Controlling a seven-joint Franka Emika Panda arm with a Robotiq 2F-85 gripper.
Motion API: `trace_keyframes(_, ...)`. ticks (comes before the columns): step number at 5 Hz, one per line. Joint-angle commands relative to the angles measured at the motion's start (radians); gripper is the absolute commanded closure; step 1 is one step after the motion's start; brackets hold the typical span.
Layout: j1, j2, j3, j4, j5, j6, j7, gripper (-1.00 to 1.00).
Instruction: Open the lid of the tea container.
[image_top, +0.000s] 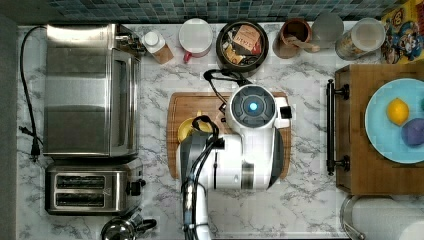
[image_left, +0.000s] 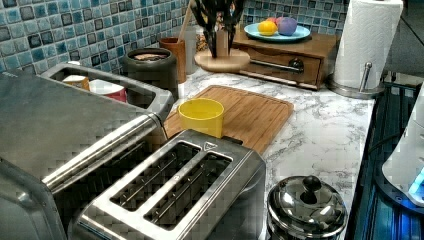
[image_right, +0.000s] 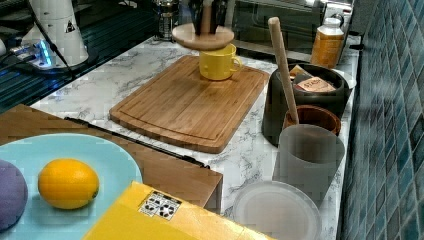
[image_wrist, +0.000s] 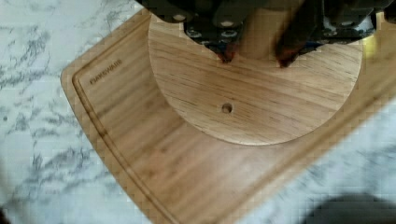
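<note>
Top view overhead, side views low — shared cutting board (image_top: 190, 107).

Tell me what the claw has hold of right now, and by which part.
The claw is shut on the round wooden lid, gripping the upright knob at its centre. The lid hangs above the bamboo cutting board, off the wide black tea container.

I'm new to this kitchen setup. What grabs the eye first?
The gripper holds a round wooden lid in the air above the cutting board, by the yellow mug. Behind the board, by the tiled wall, the black tea container stands open, packets showing inside.
</note>
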Motion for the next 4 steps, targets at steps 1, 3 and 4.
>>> trace_keyframes(1,0.065,-0.108,0.035,0.284,0.031,-0.153,-0.131,1.00)
trace_keyframes(3,0.061,-0.108,0.038,0.284,0.032,-0.153,-0.131,1.00)
trace_keyframes(4,0.059,-0.108,0.041,0.284,0.032,-0.153,-0.131,1.00)
